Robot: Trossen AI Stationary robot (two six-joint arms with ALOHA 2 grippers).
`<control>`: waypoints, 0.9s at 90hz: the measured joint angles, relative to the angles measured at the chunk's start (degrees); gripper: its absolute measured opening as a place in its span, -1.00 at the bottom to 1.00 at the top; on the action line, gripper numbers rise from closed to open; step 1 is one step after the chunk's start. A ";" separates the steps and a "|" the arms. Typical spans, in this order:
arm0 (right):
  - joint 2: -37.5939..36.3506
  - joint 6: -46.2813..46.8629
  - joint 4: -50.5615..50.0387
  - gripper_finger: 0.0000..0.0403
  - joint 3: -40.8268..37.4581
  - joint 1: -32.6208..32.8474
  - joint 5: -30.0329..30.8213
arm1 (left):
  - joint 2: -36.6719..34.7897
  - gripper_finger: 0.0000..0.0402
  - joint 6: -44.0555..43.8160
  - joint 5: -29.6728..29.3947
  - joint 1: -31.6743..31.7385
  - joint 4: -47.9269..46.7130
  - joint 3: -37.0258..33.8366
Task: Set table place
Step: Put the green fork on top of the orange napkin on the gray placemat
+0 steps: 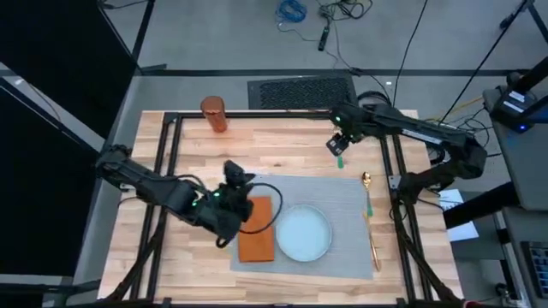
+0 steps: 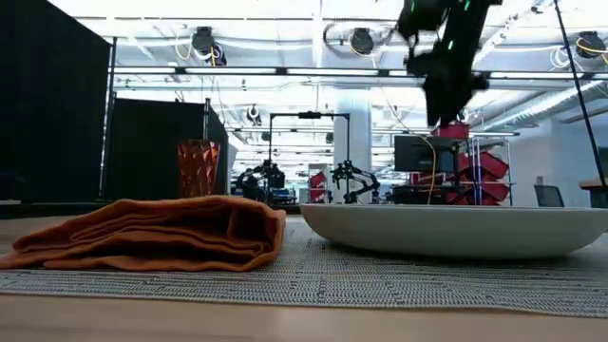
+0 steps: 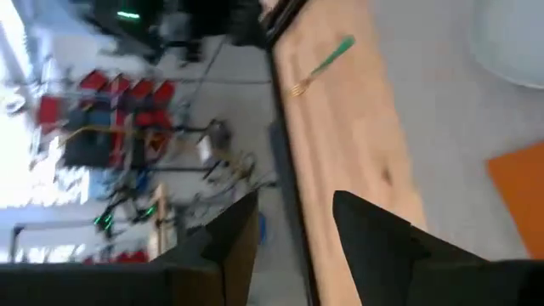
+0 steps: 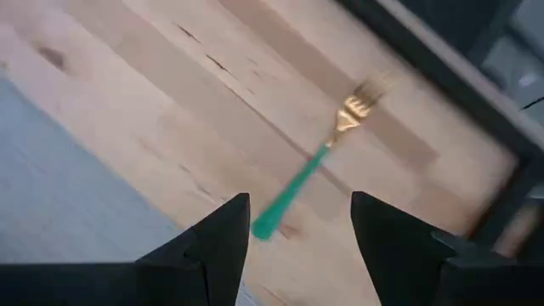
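Your right wrist view shows the fork (image 4: 316,166) most plainly: gold tines, green handle, flat on bare table (image 1: 282,141) wood beyond the woven grey placemat (image 1: 342,201), with the right gripper (image 4: 296,223) above it, jaws wide. Left gripper (image 1: 229,184), also wide, hovers by the folded orange napkin (image 1: 255,229). One round plate (image 1: 303,233), one ribbed tumbler (image 1: 213,114), two pieces of cutlery (image 1: 371,227) lie right of the plate.

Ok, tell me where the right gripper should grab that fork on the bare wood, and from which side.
Take the fork by its green handle, coming straight down from above. It lies flat on the table, beyond the placemat, so only a top approach fits, fingers either side of the slim handle. The right gripper hangs open over the handle's end, probably well placed.
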 joint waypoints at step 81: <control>26.71 2.35 9.19 -0.05 -1.27 -11.96 -4.51 | -6.42 -0.28 -38.64 6.80 -13.73 -24.32 7.63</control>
